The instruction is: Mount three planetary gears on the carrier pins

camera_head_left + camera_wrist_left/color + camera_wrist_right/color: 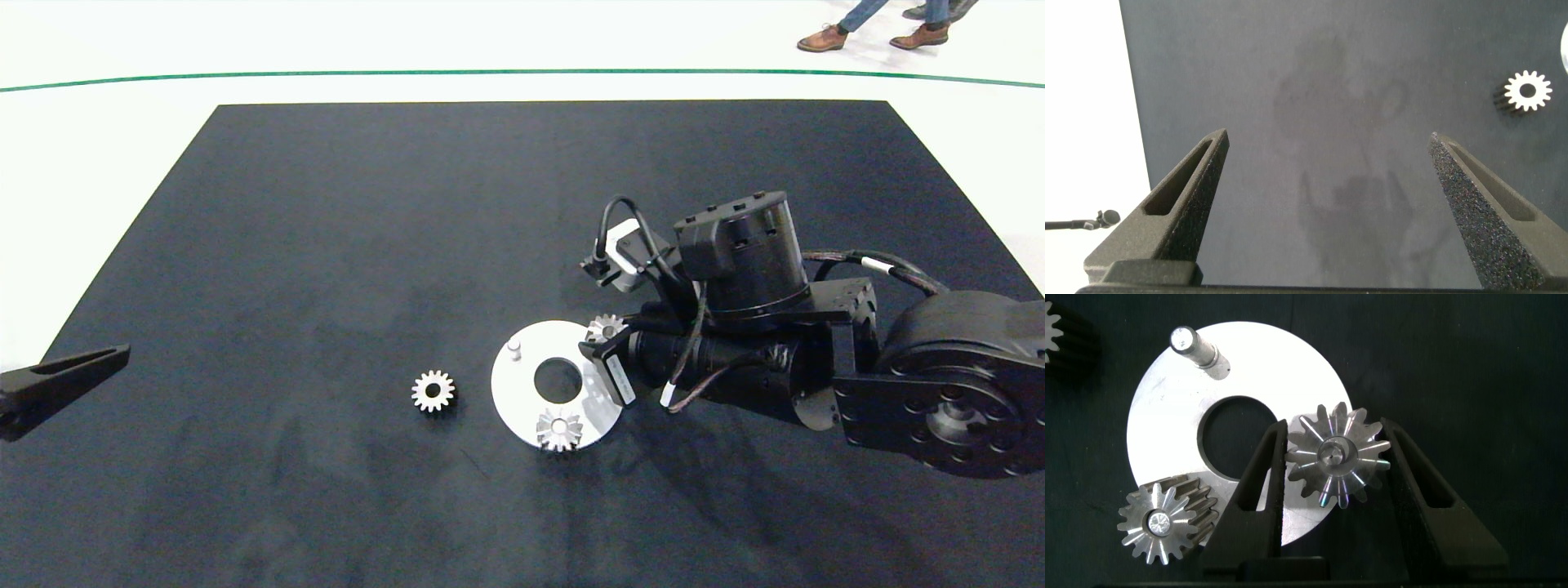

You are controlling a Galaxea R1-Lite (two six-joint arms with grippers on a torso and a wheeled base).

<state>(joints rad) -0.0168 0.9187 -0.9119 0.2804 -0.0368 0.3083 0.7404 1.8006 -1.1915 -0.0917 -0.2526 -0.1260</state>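
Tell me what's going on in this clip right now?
The right gripper holds a planetary gear just above a pin at the edge of the white disc. A second gear already sits on its pin, while one carrier pin stands bare. The third gear lies loose on the dark mat beside the disc. The left gripper hangs open over bare mat at the left, idle.

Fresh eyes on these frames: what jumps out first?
The right gripper over the flat white round disc, its grey fingers on either side of a small silvery metal spur gear held over a pin. A second silvery gear sits on the disc's near edge, and one white cylindrical peg stands bare. The third gear lies alone on the dark mat; the left gripper hangs open at the table's left edge.
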